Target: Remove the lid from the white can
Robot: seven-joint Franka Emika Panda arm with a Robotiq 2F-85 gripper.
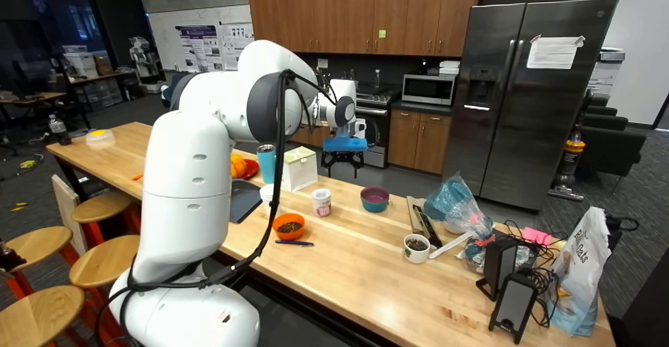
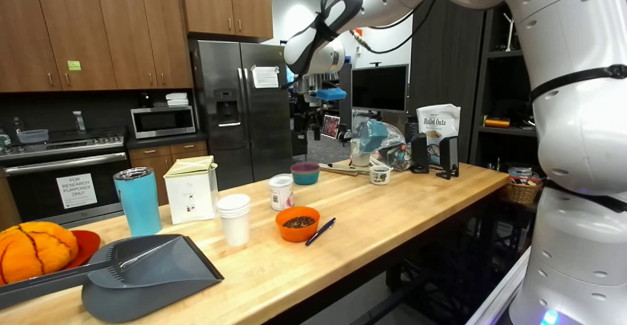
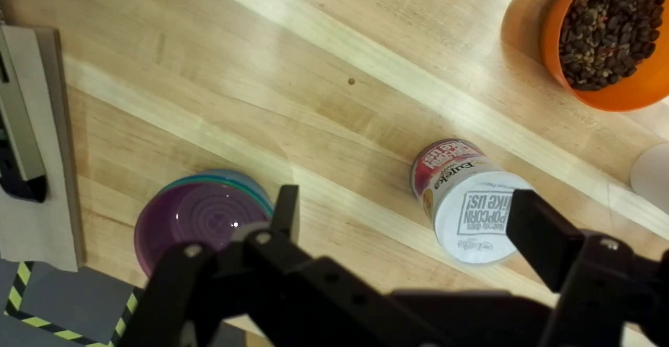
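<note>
The white can stands upright on the wooden table, with pink and red print low on its side. Its white lid, printed with grey lettering, sits on top in the wrist view. My gripper hangs well above the tabletop in both exterior views, apart from the can. Seen from the wrist, the jaws stand wide apart with nothing between them. One black finger overlaps the lid's edge in that view, while the opposite finger lies across the edge of the purple bowl.
Near the can are an orange bowl of dark beans, stacked white cups and a purple-and-teal bowl. A tall white box and a blue tumbler stand behind. A dark pen lies beside the orange bowl.
</note>
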